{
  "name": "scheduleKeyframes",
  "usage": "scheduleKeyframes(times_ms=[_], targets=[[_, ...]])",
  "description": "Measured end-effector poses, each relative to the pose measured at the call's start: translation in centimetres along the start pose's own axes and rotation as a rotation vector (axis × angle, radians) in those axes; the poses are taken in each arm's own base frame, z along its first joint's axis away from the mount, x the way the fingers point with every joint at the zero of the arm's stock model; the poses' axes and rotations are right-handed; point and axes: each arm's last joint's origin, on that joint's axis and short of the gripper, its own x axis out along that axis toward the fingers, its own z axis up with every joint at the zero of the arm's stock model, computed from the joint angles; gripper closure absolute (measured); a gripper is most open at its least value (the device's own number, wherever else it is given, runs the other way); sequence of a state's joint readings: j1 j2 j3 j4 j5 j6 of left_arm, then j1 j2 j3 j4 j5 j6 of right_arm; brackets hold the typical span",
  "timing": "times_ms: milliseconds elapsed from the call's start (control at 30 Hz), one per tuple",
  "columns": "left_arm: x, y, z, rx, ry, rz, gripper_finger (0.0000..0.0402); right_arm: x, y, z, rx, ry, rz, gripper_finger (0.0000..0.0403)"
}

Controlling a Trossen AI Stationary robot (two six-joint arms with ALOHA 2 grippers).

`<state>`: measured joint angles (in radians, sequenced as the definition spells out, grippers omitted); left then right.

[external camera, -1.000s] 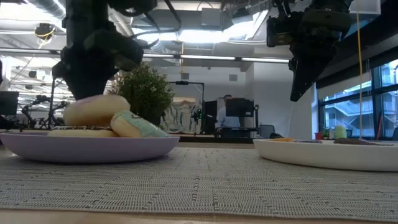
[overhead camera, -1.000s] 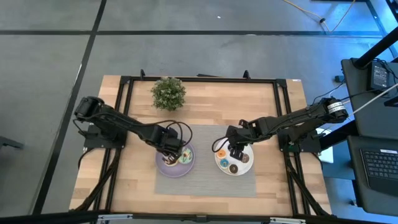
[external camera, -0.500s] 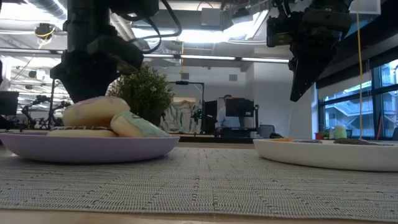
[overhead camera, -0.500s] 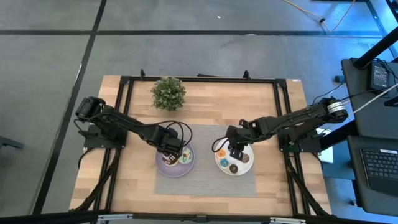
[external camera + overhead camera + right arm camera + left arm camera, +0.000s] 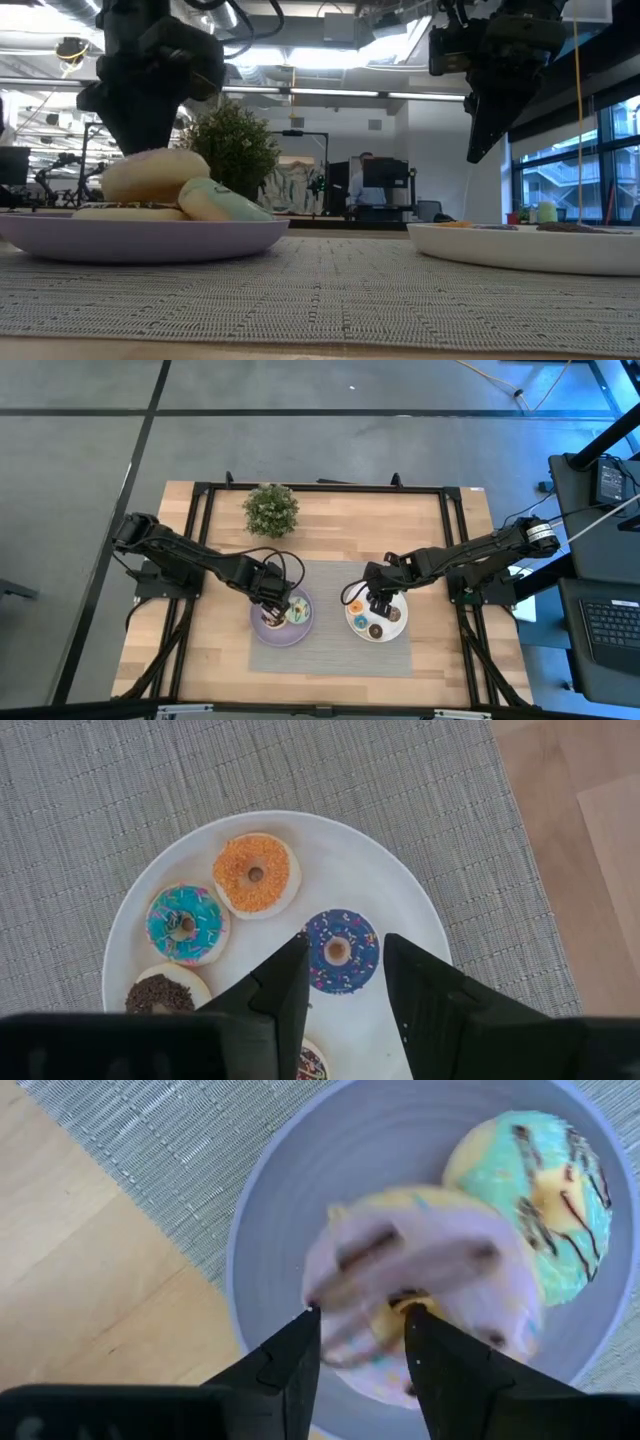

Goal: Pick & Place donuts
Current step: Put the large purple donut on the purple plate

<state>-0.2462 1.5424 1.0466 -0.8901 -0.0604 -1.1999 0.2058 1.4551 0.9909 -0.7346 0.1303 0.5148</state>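
Note:
A pink-iced donut [image 5: 420, 1280] lies on top of another donut on the lilac plate [image 5: 260, 1210], with a green-iced one leaning beside them. My left gripper [image 5: 362, 1315] is open right over the pink donut [image 5: 155, 175], one fingertip at each side of its near part. My right gripper [image 5: 345, 955] hangs open, well above the white plate [image 5: 130, 920]. Between its fingers I look down on a small blue donut [image 5: 340, 950]. Orange [image 5: 255, 872], turquoise [image 5: 185, 925] and brown [image 5: 160, 992] small donuts lie flat on that plate. My left gripper points down at the pink donut's near part [image 5: 350, 1295], its open fingers on either side. I cannot tell whether they touch it. The donut rests on another in the lilac plate.
Both plates stand on a grey woven mat [image 5: 330, 650] in the middle of the wooden table. A small potted plant [image 5: 270, 510] stands at the far side, behind the lilac plate [image 5: 255, 625]. Bare wood lies to the left and right of the mat.
My left gripper has opened over the lilac plate, and the pink donut stays on top of the pile. My right gripper has kept still.

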Motion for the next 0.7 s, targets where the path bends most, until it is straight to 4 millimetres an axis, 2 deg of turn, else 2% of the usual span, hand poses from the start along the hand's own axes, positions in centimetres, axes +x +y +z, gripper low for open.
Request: scheduleKeyframes(times_ms=[400, 533, 600, 700], targets=[[-2.6, 1.0, -0.3, 0.035, -0.082, -0.027, 0.0264, -0.3, 0.0, 0.0, 0.000, -0.010, 0.007, 0.0271], [-4.8, 1.0, -0.4, 0.099, -0.221, -0.142, 0.0264, -2.5, -0.2, 0.1, -0.011, -0.095, 0.070, 0.0271], [-6.4, 0.8, -0.3, 0.175, -0.349, -0.220, 0.0265, -4.3, -0.6, 0.0, -0.018, -0.157, 0.102, 0.0271], [-8.9, 1.6, -0.2, 0.255, -0.529, -0.269, 0.0267, -7.1, -1.3, -0.5, -0.061, -0.285, 0.103, 0.0271]])
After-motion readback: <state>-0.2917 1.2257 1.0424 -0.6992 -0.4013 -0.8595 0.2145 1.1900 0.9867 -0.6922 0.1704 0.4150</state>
